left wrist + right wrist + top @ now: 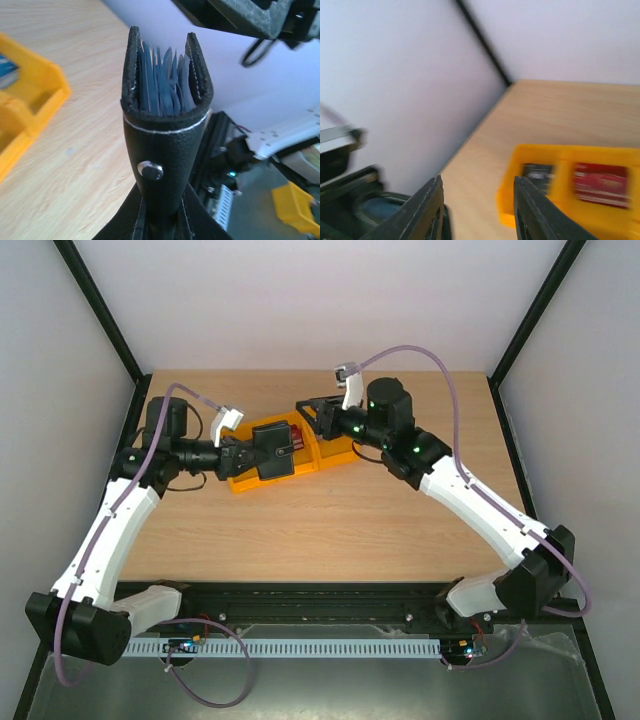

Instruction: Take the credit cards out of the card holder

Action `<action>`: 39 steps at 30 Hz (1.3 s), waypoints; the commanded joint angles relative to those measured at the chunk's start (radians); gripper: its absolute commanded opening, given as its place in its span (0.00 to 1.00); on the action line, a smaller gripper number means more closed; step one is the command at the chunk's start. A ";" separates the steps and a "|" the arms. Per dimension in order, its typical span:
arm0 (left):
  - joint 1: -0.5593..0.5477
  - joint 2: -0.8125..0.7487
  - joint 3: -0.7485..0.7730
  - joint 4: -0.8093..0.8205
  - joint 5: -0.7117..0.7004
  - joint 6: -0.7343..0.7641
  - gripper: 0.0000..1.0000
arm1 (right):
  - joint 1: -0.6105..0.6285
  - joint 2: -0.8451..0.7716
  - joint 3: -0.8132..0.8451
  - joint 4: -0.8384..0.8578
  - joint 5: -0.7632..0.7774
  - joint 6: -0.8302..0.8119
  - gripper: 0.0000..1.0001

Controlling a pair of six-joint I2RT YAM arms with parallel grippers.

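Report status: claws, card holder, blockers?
Left claw shut on card holder, pockets exposed. Right claw open, empty. Red card and dark card in yellow bin. No obstruction seen.

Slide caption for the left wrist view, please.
Left gripper clamps the black card holder by its snap end, blue-grey pockets fanned open; yellow bin on the table at left.

The top external view looks down from above and behind the arm bases point(300, 625), taking in the whole surface point(330, 530). The left wrist view sits very close behind the card holder point(165, 130) and faces toward the scene's right. The right wrist view, blurred, looks low between its own fingers point(427, 212) toward the far left corner. All three views share the yellow bins point(335, 453).
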 commanded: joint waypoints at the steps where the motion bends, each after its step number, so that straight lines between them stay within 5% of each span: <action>1: -0.004 -0.025 0.025 0.008 -0.262 -0.072 0.02 | 0.101 0.008 0.025 -0.239 0.500 -0.104 0.40; 9: 0.000 -0.030 0.011 0.027 -0.340 -0.092 0.02 | 0.334 0.028 0.022 -0.207 0.665 -0.101 0.36; 21: 0.015 -0.041 0.004 0.035 -0.283 -0.102 0.02 | 0.342 0.198 0.158 -0.248 0.579 -0.087 0.33; 34: 0.026 -0.045 -0.007 0.028 -0.241 -0.093 0.02 | 0.342 0.278 0.275 -0.314 0.674 -0.124 0.42; 39: 0.030 -0.043 -0.013 0.033 -0.211 -0.101 0.02 | 0.343 0.308 0.322 -0.358 0.798 -0.117 0.35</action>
